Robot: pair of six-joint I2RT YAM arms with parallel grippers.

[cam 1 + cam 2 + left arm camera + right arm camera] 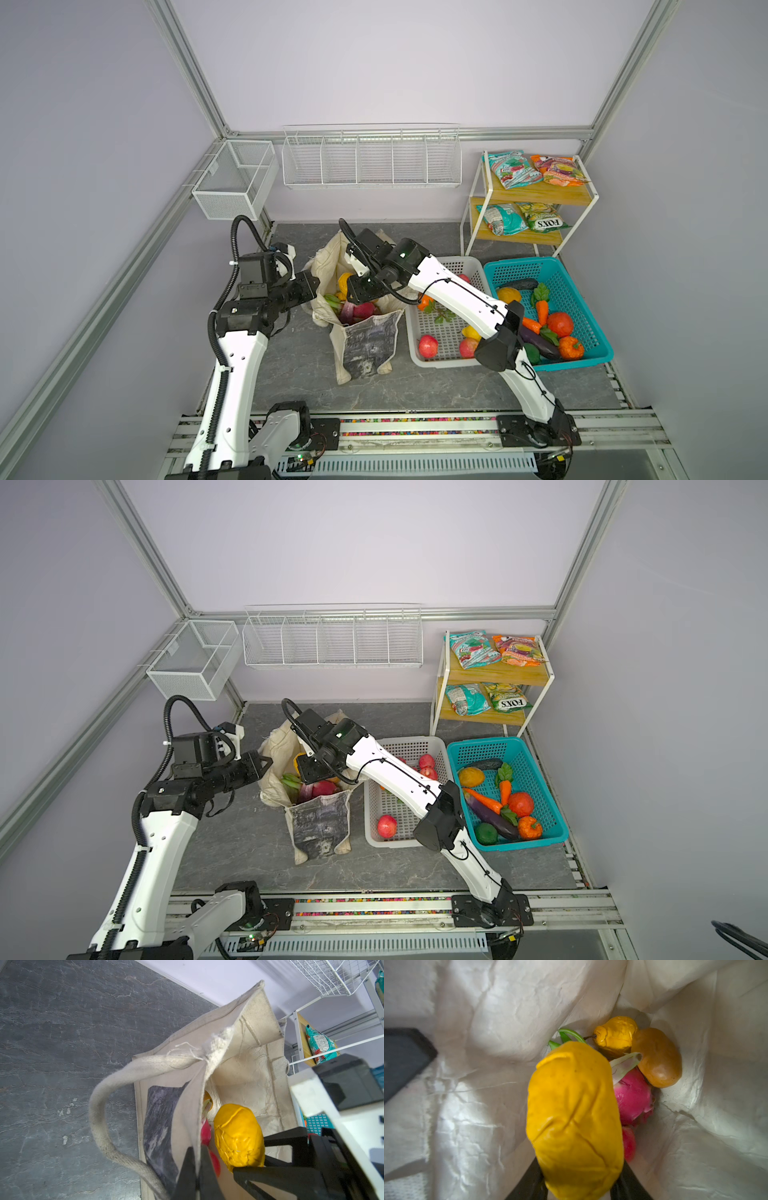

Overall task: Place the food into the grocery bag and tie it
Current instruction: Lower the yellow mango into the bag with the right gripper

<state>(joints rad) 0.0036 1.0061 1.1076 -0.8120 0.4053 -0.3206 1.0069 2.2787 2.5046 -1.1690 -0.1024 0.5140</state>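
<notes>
In both top views a green packet [544, 221] [509, 701] on the lower board of the shelf [536, 194] is showing the word "FOX'S" upside down. The print on the teal packets [500, 218] beside and above it is too small to read. The grocery bag [365, 345] [318, 825], bearing a grey-black picture with no legible writing, is standing open on the grey desk [299, 374], just left of the white basket [444, 362], with the teal basket [575, 360] beyond that. The right arm [457, 293] is reaching across the white basket, hiding some of its fruit, and its wrist is covering part of the bag's mouth, where the dragon fruit [363, 309] is lying. In the left wrist view the left jaws are pinching the bag's cream rim tight between them, the handle [97, 1118] is looping beside them, and a teal packet [320, 1045] on the shelf is showing unreadable print. In the right wrist view the right jaws are gripping a yellow fruit [575, 1122] inside the bag, above the dragon fruit [633, 1097], an orange-brown piece [658, 1057] and a pear-shaped yellow piece [616, 1034].
</notes>
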